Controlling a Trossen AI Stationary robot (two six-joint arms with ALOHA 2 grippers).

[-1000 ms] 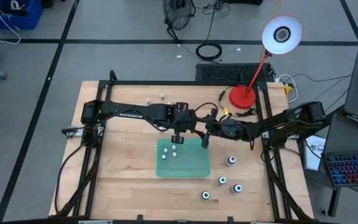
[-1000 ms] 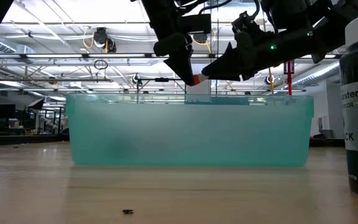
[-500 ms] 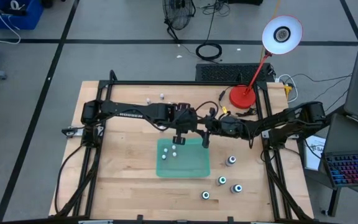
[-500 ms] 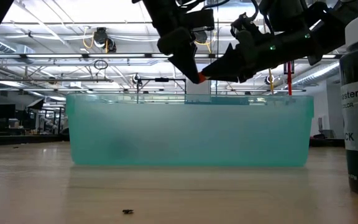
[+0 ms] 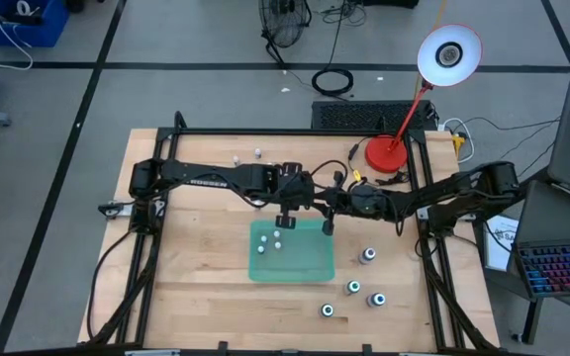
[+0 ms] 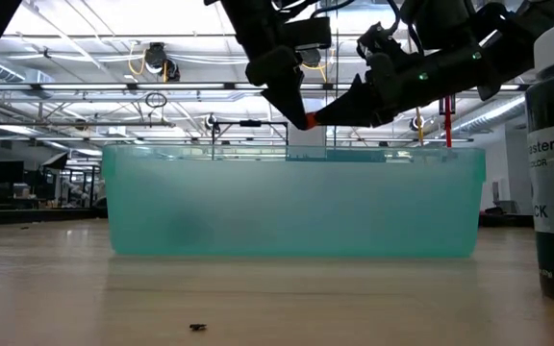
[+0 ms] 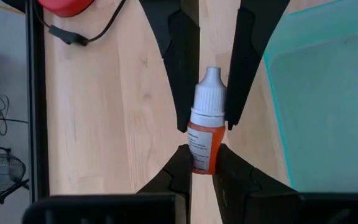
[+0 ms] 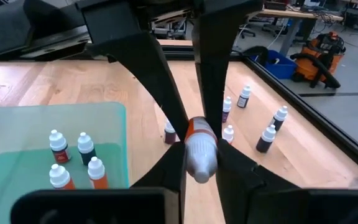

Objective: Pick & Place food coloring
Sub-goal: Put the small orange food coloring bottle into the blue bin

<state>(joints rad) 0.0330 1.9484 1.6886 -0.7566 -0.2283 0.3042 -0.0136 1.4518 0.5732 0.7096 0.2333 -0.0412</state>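
A small orange food coloring bottle [image 7: 207, 121] with a white cap hangs in the air by the far edge of the green tray [image 5: 315, 267], and both grippers hold it. My left gripper [image 5: 285, 216] is shut on its orange body. My right gripper [image 5: 327, 223] comes from the table's right and is shut on its cap end. Several more small bottles [image 8: 86, 148] stand upright on their bases inside the tray. My left gripper pinches the base end of the bottle's orange body [image 7: 202, 152] between its two fingers. The fingers slant down toward the table's right and lie along the bottle, which is clear of table and tray. My right gripper pinches the bottle's white cap [image 8: 201, 155] between its two fingers, roughly level from the table's right. The cap points back toward its wrist. In the left wrist view its fingers [image 7: 182, 106] flank the cap and shoulder.
Four larger dark bottles with coloured tops [image 5: 368, 256] stand on the table right of and in front of the tray. Several small bottles [image 8: 268, 138] stand on the wood beyond the tray's far left. A red lamp base [image 5: 386, 153] with its cable sits at the far right.
My right gripper has shut its fingers onto the bottle's cap end. My left gripper has kept its hold on the orange body, and the bottle has stayed above the tray's far edge.
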